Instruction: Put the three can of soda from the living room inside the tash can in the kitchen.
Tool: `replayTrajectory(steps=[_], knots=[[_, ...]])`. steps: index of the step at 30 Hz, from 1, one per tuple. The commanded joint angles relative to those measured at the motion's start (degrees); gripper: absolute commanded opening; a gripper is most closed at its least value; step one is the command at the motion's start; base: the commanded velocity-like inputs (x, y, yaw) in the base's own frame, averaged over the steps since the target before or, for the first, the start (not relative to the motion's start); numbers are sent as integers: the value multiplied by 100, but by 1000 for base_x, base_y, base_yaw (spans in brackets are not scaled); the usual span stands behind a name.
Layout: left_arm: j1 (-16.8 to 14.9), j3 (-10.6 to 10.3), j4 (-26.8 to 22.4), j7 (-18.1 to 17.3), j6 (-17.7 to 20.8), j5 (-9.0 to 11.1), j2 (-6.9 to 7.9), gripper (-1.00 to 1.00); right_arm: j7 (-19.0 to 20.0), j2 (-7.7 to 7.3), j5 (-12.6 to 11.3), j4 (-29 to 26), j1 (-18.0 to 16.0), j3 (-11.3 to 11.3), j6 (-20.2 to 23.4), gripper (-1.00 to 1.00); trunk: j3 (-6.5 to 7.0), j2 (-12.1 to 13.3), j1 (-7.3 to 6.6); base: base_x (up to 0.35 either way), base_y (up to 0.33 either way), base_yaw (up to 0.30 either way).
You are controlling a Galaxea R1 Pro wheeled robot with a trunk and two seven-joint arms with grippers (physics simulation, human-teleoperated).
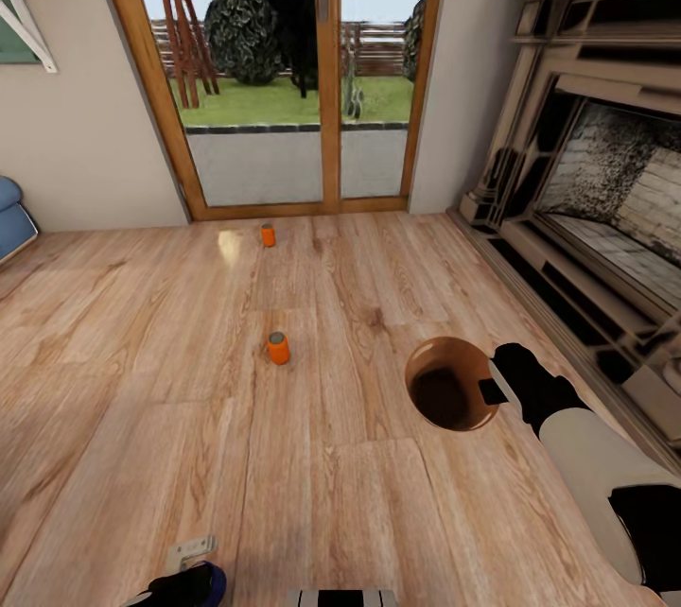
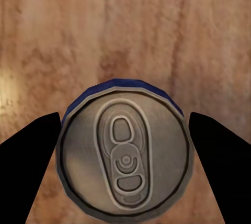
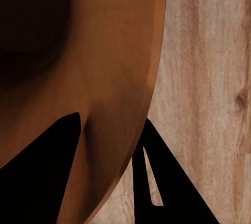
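Holding things in both arms at once is the main risk at this moment, I think. Nearest to the robot, the left claw (image 2: pixel 125 145) has one finger at each side of the blue can (image 2: pixel 124 153), and in the left wrist view each finger touches the can's side, but I cannot tell if the grip is really firm. If the fingers only touch it lightly, the can may slip or tip when the arm rises. This can is upright on the wood floor (image 1: pixel 142 380); it has a grey top with a pull tab and a dark blue wall, of which only a thin edge shows.

A little farther, the right claw (image 3: pixel 112 145) is closed on the rim of the trash can (image 1: pixel 452 384), one finger inside and one outside the wall. The bin hangs from one edge only, so it may swing or turn in the fingers, and a can dropped toward it may miss the mouth. Its inside is smooth orange-brown and looks empty as far as I can see; the bottom is in shadow.

Farther on, one orange can (image 1: pixel 278 348) stands upright on the floor, well apart from the bin. The second orange can (image 1: pixel 268 234) stands near the glass doors (image 1: pixel 312 68). Both have grey tops. The base could knock one over when it drives closer
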Motion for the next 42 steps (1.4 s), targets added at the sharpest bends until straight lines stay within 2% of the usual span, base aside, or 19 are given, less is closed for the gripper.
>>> replayTrajectory(steps=[1, 5, 42], knots=[[2, -4, 7, 5, -1, -10, 0, -100, -2, 0, -2, -3, -3, -1, -2, -100, 0, 0, 0, 0, 0, 0], [2, -6, 10, 5, 5, -10, 0, -100, -2, -2, -2, -3, -3, -4, -5, -100, 0, 0, 0, 0, 0, 0], [2, -15, 5, -16, 12, -19, 0, -100, 6, -1, -11, 1, 3, -7, -6, -100, 820, 49, -96, 0, 0, 0]])
